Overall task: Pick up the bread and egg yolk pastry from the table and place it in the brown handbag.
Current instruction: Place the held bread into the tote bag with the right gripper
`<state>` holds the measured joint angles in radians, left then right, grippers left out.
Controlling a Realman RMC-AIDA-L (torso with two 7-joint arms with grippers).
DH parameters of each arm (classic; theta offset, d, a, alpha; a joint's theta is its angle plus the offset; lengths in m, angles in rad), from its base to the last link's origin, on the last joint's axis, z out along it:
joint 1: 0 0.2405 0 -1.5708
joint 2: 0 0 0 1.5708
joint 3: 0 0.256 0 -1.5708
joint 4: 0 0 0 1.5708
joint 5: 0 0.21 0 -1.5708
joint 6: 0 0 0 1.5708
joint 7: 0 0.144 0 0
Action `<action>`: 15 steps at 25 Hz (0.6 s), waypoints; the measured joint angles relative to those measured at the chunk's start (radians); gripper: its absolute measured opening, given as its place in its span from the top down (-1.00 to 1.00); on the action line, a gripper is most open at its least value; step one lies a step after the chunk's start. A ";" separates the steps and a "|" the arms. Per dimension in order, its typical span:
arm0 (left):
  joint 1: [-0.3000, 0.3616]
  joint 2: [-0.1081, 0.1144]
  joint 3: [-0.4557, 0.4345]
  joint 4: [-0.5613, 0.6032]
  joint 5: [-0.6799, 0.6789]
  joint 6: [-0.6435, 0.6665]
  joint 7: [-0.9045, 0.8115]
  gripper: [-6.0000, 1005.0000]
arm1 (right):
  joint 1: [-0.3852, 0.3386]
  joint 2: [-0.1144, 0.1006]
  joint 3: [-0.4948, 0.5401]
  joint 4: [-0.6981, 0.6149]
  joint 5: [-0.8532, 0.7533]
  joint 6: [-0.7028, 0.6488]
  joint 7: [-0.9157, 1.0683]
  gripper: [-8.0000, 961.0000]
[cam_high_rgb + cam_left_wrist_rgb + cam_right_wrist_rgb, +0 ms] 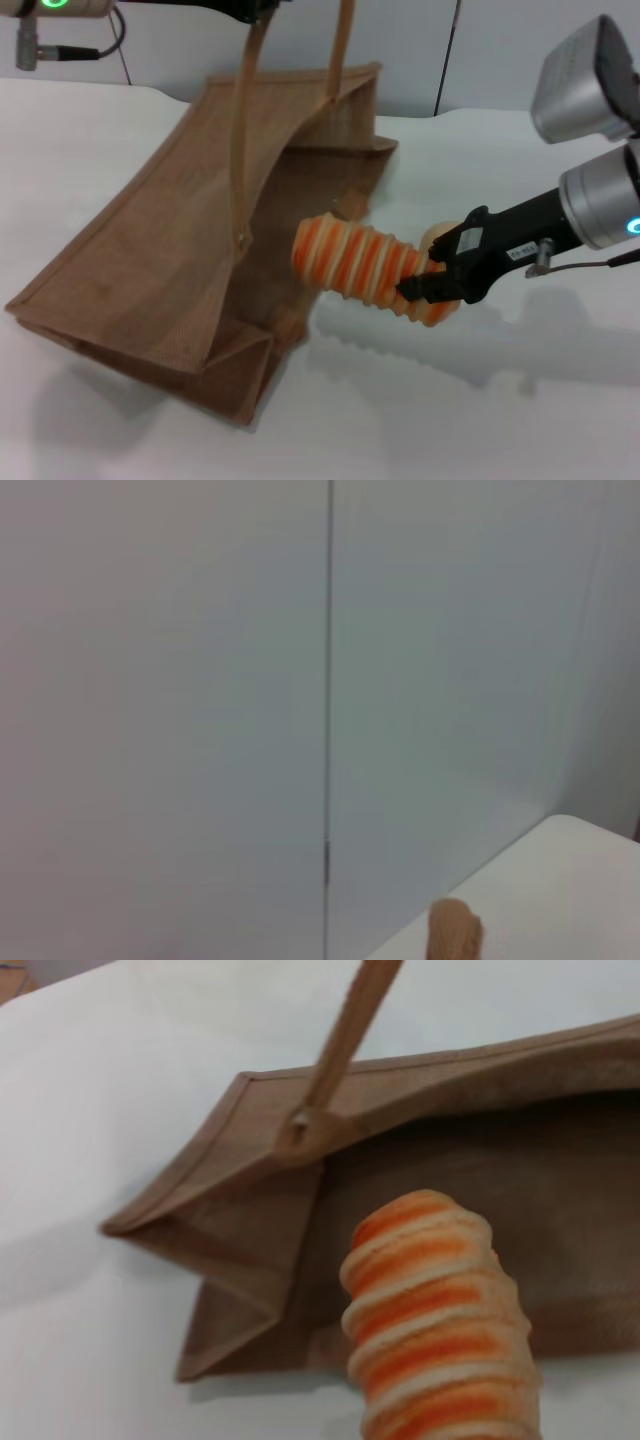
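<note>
The brown handbag (pixel 170 250) lies tilted on the white table, its mouth open toward the right. My left gripper (pixel 245 10) at the top edge holds one tan handle (pixel 238 130) up taut; a bit of that handle (pixel 455 932) shows in the left wrist view. My right gripper (pixel 425 285) is shut on one end of the striped bread (pixel 355 260) and holds it level just outside the bag's mouth. The bread (pixel 440 1310) points at the bag's opening (pixel 470 1180) in the right wrist view. The egg yolk pastry (pixel 437 238) sits on the table behind the right gripper, partly hidden.
The white table (pixel 500 400) stretches to the front and right. A grey wall with panel seams (pixel 328 680) stands behind. The bag's second handle (pixel 343 50) rises out of the top of the head view.
</note>
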<state>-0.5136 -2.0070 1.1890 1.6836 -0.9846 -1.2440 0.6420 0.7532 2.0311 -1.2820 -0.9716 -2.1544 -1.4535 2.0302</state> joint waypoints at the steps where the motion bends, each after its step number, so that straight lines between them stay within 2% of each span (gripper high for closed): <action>1: -0.002 -0.001 0.005 0.002 0.000 0.000 -0.001 0.76 | 0.008 0.000 0.000 0.024 0.000 0.014 -0.007 0.37; 3: -0.006 -0.006 0.011 0.006 -0.001 0.000 -0.004 0.76 | 0.047 0.000 -0.001 0.114 0.004 0.064 -0.039 0.37; 11: -0.016 -0.013 0.031 0.008 -0.036 -0.002 -0.001 0.76 | 0.105 0.000 -0.010 0.226 0.044 0.147 -0.088 0.38; 15: -0.029 -0.018 0.048 0.018 -0.042 -0.001 -0.003 0.76 | 0.136 0.001 -0.088 0.263 0.120 0.212 -0.106 0.38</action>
<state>-0.5427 -2.0253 1.2365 1.7011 -1.0265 -1.2450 0.6392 0.8895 2.0319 -1.3702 -0.7091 -2.0342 -1.2412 1.9241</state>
